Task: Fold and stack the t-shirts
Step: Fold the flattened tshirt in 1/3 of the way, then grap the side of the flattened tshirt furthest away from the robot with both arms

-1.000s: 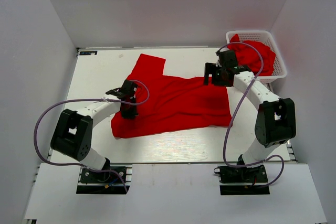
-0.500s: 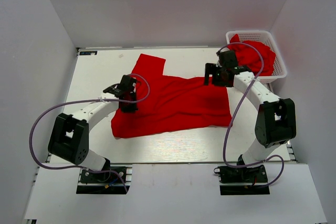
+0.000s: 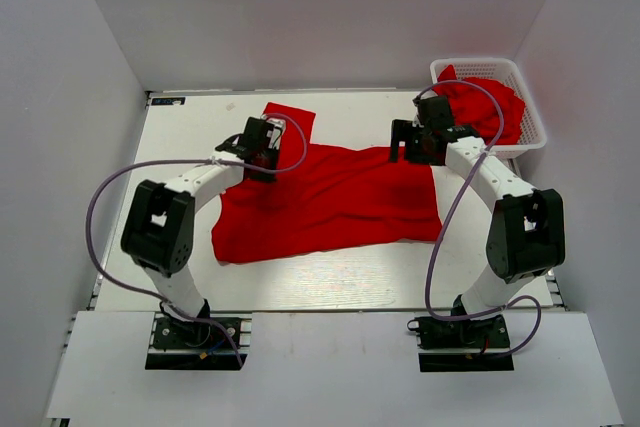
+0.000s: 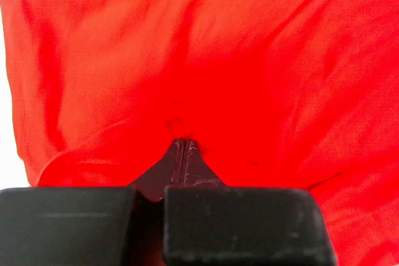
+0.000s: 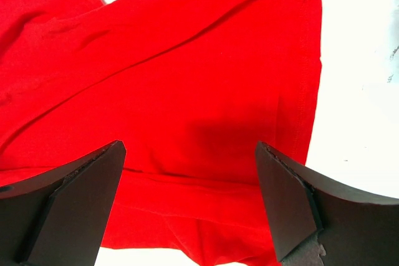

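- Top view: the white basket [image 3: 535,135] sits at the table's [image 3: 180,147] far right corner, with heaped t-shirts [image 3: 492,107] inside it; a spread t-shirt [image 3: 340,207] lies flat on the table, left of the basket
- The left gripper [image 3: 265,159] is on the shirt's side farthest from the basket; a second ago it stood over the shirt's near left part, and it has since travelled towards the far edge, shut and empty above the cloth, which lies as it did before
- The right gripper [image 3: 410,147] hangs over the shirt's corner nearest the basket, just left of the basket; it has not shifted
- Left wrist view: the left gripper [image 4: 181,154] has its jaws together above the spread t-shirt [image 4: 249,60], which fills the frame
- Right wrist view: the right gripper [image 5: 190,147] has its jaws wide apart above the spread t-shirt [image 5: 187,79], gripping nothing; bare table [image 5: 361,60] shows beside the hem
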Controlling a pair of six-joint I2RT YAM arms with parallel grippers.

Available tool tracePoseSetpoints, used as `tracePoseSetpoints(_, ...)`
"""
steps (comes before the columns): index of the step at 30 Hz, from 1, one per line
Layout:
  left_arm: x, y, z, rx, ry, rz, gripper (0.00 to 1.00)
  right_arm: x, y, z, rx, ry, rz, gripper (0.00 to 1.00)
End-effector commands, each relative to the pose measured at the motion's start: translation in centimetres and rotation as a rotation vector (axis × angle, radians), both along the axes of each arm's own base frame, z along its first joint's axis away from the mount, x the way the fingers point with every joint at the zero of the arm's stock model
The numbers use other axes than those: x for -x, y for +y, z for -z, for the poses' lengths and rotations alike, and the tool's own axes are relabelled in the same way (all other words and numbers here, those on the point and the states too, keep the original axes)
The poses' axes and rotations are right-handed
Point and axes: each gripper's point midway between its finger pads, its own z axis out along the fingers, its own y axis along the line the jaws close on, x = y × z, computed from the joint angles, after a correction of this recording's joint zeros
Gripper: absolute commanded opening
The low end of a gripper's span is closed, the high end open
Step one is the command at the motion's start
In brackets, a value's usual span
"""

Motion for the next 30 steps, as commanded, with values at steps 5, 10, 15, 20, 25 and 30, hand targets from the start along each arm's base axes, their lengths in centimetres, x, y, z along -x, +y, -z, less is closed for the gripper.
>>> tracePoseSetpoints(5, -4.7, -2.3, -1.2, -0.039, -0.117, 0.227, 0.0, -0.6, -0.4, -1.6, 0.016, -0.04, 0.01, 0.9)
tracePoseSetpoints(10, -5.6, -2.1, -1.1, -0.074, -0.112, 0.219, 0.26, -0.5, -0.6, -1.4, 0.025, -0.031, 0.018, 0.9)
tracePoseSetpoints(15, -6.9, -1.3, -2.8, -0.087, -0.135, 0.151, 1.0, -1.1, -0.5, -2.1, 0.03, -0.05, 0.012, 0.9)
tracePoseSetpoints(20, -11.0, -1.9, -6.9, -0.016, -0.197, 0.049, 1.0, -3.0, -0.5, -3.8, 0.026, -0.094, 0.051, 0.9)
tracePoseSetpoints(25, -17.2, -1.7, -9.2, 0.045, -0.244, -0.049, 1.0, -5.3, -1.5, -2.1, 0.058, -0.048, 0.197, 0.9)
tracePoseSetpoints(30, -22.8, -2.3, -7.2, 0.091, -0.278, -0.109, 1.0, -9.0, -1.8, -2.1, 0.084, -0.073, 0.299, 0.9)
